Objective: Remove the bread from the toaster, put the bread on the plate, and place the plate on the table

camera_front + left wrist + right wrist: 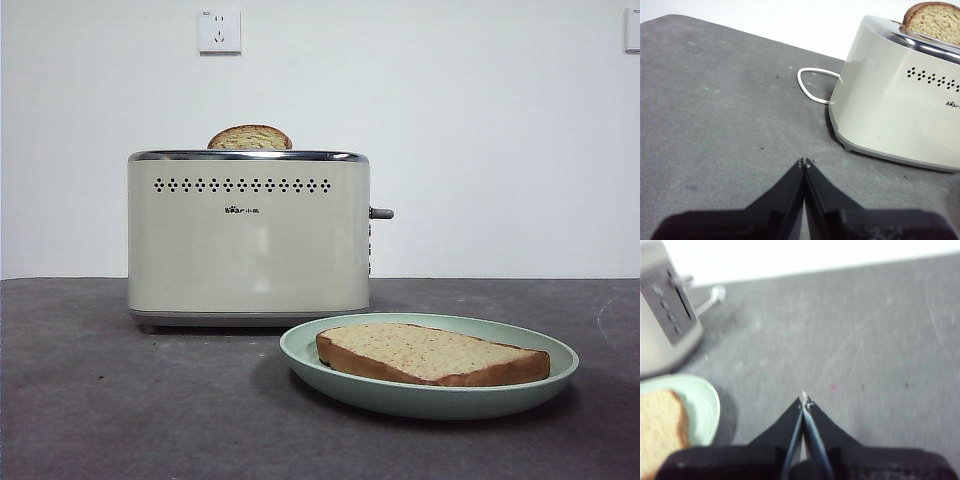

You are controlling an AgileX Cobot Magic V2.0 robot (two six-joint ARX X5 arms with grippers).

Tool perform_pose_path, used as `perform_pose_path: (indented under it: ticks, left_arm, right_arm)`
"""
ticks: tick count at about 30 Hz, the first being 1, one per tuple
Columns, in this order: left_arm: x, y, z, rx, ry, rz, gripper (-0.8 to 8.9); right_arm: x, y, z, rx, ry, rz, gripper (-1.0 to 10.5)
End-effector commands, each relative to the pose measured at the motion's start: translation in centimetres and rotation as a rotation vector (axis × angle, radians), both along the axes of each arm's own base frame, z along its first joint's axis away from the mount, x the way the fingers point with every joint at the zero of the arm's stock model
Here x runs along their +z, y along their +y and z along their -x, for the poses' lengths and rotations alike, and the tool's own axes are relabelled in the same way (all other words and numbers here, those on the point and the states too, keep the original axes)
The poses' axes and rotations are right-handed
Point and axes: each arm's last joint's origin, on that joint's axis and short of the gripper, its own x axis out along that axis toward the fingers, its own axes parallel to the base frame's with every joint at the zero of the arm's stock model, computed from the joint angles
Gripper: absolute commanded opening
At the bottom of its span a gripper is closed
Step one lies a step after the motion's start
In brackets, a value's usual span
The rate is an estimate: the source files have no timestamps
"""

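The bread [432, 353] lay flat in the plate [430, 398], and the plate sat on the bench [120, 400] just in front of the toaster [248, 235], off toward its lever end. The slice was pale and speckled on top with a brown crust along its near edge, and it covered most of the plate's floor. The toaster stood upright on the bench, its chrome rim on top and its grey lever [381, 213] sticking out from one end. A second, darker slice [250, 138] stood in the toaster's slot, only its domed top showing above the rim. A white cord [812, 85] looped over the bench behind the toaster's other end. A wall socket [219, 31] sat on the white wall above.

The left gripper [804, 162] hung over bare bench near the cord end of the toaster, its jaws pressed together tip to tip and holding nothing. The right gripper [804, 399] hung over bare bench beside the plate, clear of its rim, jaws likewise closed with nothing between them. The right wrist view was blurred, but it showed the plate's edge, one corner of the bread and the toaster's lever end. Neither gripper appeared in the front view.
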Motion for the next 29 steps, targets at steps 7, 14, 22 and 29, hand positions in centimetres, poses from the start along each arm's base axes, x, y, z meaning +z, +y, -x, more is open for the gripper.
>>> perform_pose_path:
  ticks: [7, 14, 22, 29]
  left_arm:
    - [-0.39, 0.01, -0.07, -0.004, 0.005, -0.012, -0.03]
    - [-0.38, 0.02, -0.07, -0.004, 0.004, -0.012, -0.03]
    - [-0.38, 0.02, -0.07, -0.004, 0.004, -0.012, -0.03]
    - [-0.38, 0.02, -0.07, -0.004, 0.004, -0.012, -0.03]
  right_arm:
    - [-0.09, 0.04, 0.24, 0.001, -0.034, -0.013, 0.0]
    - [-0.07, 0.03, 0.19, 0.000, -0.034, -0.020, 0.0]
    - [-0.16, 0.03, 0.14, 0.000, -0.023, -0.020, 0.0]
    - [-0.16, 0.03, 0.14, 0.000, -0.023, -0.020, 0.0]
